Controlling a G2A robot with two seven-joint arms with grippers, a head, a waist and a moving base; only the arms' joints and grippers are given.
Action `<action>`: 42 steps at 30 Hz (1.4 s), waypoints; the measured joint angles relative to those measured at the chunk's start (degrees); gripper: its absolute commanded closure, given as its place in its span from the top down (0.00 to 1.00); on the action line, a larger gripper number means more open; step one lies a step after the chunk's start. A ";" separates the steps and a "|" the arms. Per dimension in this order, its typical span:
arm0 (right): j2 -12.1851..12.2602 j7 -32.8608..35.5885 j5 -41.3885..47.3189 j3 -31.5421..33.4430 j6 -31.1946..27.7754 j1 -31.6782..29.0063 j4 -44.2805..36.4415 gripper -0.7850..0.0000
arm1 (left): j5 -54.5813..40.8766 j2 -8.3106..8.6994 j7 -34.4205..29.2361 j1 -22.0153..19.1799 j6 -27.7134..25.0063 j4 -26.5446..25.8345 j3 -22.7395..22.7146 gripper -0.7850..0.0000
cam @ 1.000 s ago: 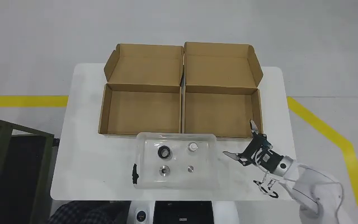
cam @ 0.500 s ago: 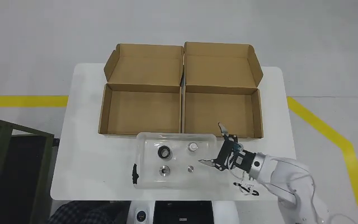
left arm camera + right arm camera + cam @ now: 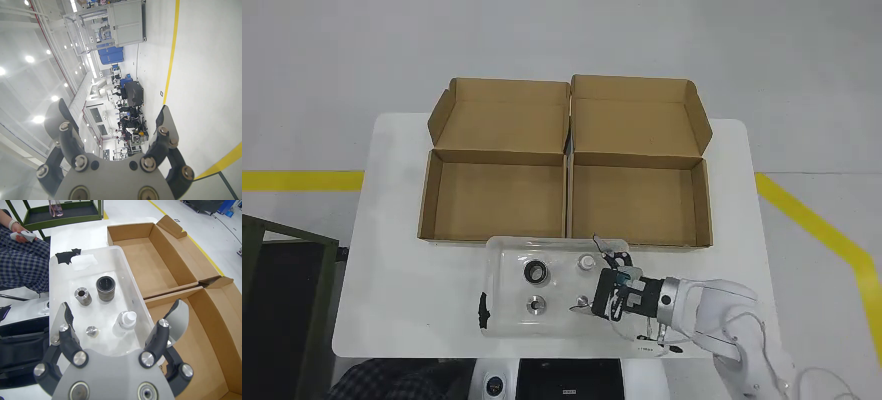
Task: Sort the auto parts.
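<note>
Meanwhile, at a white tabletop [image 3: 392, 250], the robot's right gripper [image 3: 122, 304] hangs above one end of a clear plastic bin [image 3: 134, 286]. Its fingers are spread wide and hold nothing. Four auto parts stand apart on the bin floor and none has yet been sorted: a white plastic part [image 3: 127, 321] and a small silver piece [image 3: 92, 331] nearest the gripper, with a grey metal cylinder [image 3: 82, 296] and a black bearing [image 3: 105, 290] farther along. Just behind the bin, the left cardboard box [image 3: 492, 200] and the right cardboard box [image 3: 637, 205] sit side by side with lids folded back, nothing in either. The left gripper [image 3: 113, 105] points out toward the workshop floor, well away from the work, its fingers likewise parted and empty. The likeliest trouble appears to lie in the descent. In the right wrist view one finger seems to sit over the bin's wall rather than inside it, so a straight drop could strike the rim and shove the light bin across the tabletop. The white part and the silver piece also stand near each other, and fingers this wide could tip one while closing on the other. The smooth upright metal pieces could also slip or roll if they are pinched off-centre.
</note>
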 measured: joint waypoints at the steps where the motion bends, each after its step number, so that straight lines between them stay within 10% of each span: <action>1: 0.02 0.16 -0.20 -0.34 0.09 0.14 0.16 1.00 | 0.00 0.00 0.00 0.00 0.00 0.00 0.00 1.00; 20: 0.91 3.23 -1.55 -2.25 1.51 0.28 2.94 0.99 | 0.00 0.00 0.00 0.00 0.00 0.00 0.00 1.00; 42: 1.10 4.43 -2.81 -5.42 5.78 4.46 7.32 0.58 | 0.00 0.00 0.00 0.00 0.00 0.00 0.00 1.00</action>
